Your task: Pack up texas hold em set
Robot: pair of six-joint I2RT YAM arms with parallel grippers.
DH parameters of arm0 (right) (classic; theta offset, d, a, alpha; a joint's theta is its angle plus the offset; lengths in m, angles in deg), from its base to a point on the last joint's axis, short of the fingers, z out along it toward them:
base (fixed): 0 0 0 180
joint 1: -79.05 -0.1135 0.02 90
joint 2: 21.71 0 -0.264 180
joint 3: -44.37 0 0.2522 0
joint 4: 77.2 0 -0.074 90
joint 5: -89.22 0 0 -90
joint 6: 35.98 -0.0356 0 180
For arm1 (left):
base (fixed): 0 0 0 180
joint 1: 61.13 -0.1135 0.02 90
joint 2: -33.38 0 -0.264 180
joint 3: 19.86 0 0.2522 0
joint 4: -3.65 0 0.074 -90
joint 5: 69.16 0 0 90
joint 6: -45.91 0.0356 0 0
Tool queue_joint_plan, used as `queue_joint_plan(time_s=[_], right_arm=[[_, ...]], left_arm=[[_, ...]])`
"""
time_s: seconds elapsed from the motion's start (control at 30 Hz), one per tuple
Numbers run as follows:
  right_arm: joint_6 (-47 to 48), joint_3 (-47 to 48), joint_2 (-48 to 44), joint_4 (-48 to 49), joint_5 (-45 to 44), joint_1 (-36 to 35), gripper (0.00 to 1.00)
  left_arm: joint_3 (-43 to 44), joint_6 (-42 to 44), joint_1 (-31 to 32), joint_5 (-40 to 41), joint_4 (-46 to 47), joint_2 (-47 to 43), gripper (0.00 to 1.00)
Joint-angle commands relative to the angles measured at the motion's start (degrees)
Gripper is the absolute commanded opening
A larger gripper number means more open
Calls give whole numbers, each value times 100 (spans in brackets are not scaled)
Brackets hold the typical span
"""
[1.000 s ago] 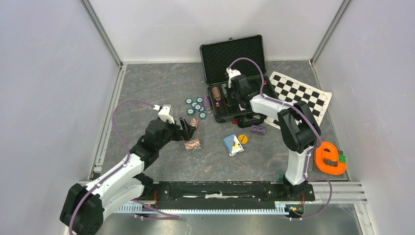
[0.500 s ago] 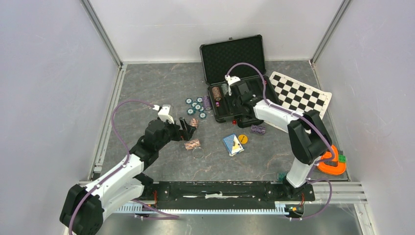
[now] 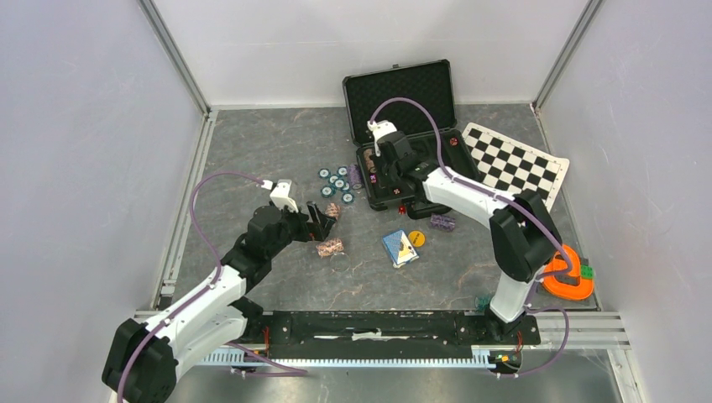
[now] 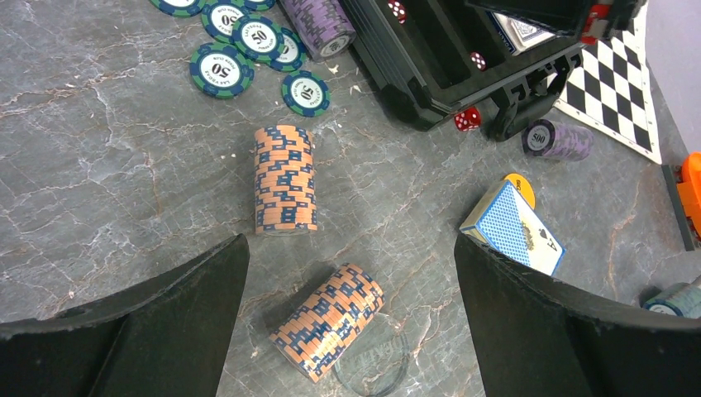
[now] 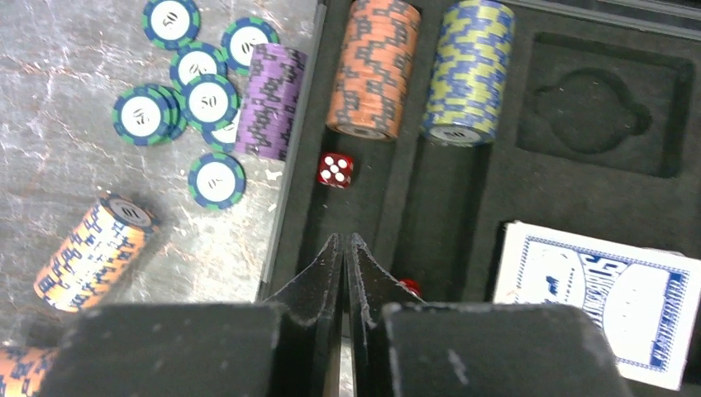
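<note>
Right arm point(image 3: 458, 191) leftward; two cased stacks point(image 5: 374, 66)

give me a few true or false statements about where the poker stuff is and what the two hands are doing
1. The left hand is open above loose orange stacks lying on the table. True.
2. The right hand grips the red die. False: its fingers are shut on nothing, and the die lies in the case.
3. The case is closed. False: its lid stands open.
4. An orange stack and a yellow stack lie side by side in the case. True.
5. The green 50 chips are packed in the case. False: they lie loose on the table beside it.
</note>
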Motion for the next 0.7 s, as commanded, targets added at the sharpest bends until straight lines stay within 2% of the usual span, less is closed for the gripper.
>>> queue_joint_plan(time_s=[0.0,0.17,0.37,0.67], right_arm=[[9,166,339,789,-51,-32,5],[-41,343,707,1144,-94,-32,2],[-34,918,1209,954,-201,-32,0],[-6,1130,1537,783,-431,-31,0]], left_arm=[[-25,231,-3,81,207,-79,100],[-43,239,-3,118,200,-135,100],[-46,257,-2,174,164,-181,100],[-25,257,-3,337,93,-163,100]])
